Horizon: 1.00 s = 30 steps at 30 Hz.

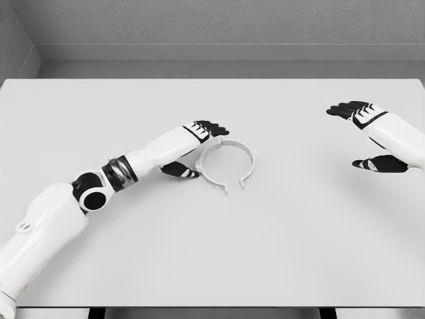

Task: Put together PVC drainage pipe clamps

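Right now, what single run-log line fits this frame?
left hand: open, fingers at left rim of pipe clamp, no grasp visible | right hand: open, far right, holds nothing | clamp flat on table

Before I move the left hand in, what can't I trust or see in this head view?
- Contact between the left hand and the clamp ring: the fingers overlap the ring's left edge, so touching or hovering cannot be told.
- Right hand: its arm is cut off by the picture's right edge.
- A second clamp part: none shows on the table.
- The ring's gap ends: too small to read any catch detail.
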{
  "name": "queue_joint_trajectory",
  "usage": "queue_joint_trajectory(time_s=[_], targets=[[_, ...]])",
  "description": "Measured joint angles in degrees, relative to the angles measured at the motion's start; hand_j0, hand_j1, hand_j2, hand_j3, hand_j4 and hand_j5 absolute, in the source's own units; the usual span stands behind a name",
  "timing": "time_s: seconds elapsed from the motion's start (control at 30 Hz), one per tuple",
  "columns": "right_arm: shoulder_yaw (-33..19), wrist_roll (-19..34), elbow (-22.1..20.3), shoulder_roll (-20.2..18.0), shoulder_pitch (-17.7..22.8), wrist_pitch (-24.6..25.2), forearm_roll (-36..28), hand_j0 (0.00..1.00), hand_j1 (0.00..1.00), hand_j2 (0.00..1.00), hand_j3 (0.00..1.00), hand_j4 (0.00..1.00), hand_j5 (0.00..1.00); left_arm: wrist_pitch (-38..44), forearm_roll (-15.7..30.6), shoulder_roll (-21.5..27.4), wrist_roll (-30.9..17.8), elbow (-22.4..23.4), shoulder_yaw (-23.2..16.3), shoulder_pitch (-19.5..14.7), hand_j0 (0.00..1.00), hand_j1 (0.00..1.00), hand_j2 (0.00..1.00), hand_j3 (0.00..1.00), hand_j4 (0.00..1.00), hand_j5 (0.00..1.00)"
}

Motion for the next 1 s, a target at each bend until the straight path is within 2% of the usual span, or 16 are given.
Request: queue_joint_trajectory(time_s=[1.0], targets=[[0.0,0.0,0.0,0.0,0.0,0.0,0.0,1.0,1.0,1.0,1.0,1.0,1.0,0.0,0.0,-2.1,0.0,-1.8,0.1,1.1,1.0,1.0,1.0,1.0,1.0,1.0]])
